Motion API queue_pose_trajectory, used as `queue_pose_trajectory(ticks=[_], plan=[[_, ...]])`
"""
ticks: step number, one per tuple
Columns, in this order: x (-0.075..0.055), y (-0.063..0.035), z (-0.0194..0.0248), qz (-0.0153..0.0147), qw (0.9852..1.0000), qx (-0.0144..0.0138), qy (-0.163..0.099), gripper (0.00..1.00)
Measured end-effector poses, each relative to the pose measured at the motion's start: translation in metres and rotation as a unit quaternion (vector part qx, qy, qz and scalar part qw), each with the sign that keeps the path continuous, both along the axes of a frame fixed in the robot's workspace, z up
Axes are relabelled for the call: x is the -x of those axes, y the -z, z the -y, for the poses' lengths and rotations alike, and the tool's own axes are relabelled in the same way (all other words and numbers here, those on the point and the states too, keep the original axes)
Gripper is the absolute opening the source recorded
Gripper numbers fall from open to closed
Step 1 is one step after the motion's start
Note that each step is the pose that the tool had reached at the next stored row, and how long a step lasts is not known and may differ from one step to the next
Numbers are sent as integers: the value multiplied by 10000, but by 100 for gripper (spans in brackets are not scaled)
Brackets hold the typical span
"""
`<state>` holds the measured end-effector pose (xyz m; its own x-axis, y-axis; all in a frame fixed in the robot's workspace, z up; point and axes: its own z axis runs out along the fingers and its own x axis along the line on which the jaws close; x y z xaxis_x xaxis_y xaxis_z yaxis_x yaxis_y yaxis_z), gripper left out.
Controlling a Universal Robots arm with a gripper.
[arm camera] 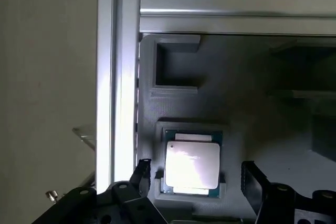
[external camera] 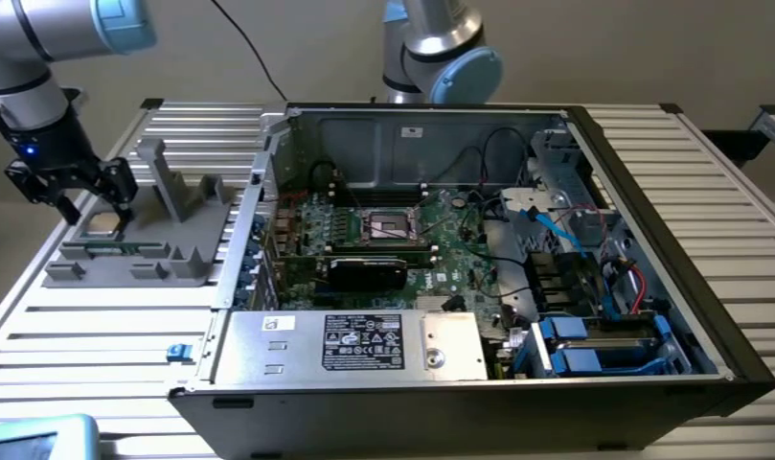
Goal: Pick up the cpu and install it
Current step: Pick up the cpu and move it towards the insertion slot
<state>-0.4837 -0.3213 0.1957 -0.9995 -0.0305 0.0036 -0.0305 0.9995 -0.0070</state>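
While the arm comes in from the exterior view's upper left with its wrist pointing nearly straight down, the black gripper (external camera: pixel 96 203) hangs just above the left end of the grey fixture block (external camera: pixel 170 251). Its 2 fingers (arm camera: pixel 144 174) are spread wide and grasp nothing. In the wrist view they stand on opposite sides of the cpu (arm camera: pixel 191 163), 1 just beside the pocket's rim, the other further off. The cpu (external camera: pixel 102 227) lies flat in a shallow square pocket of the fixture, silver lid up, with a thin green edge showing around it. Further right on the slatted aluminium table (external camera: pixel 80 335) stands the open computer case (external camera: pixel 694 287). Its green motherboard (external camera: pixel 470 254) faces up, with the metal-framed socket (external camera: pixel 390 225) well apart from the gripper. Behind the case rises a second arm (external camera: pixel 439 53).
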Motion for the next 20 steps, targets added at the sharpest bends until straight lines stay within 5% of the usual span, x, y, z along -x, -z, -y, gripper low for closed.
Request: queue_pose_trajectory(ticks=[2, 9, 20], plan=[[12, 4, -15, 58, 10000, 1, 0, 80], [43, 69, -22, 58, 10000, 2, 0, 80], [52, 100, -17, -9, 10000, -13, 54, 80]])
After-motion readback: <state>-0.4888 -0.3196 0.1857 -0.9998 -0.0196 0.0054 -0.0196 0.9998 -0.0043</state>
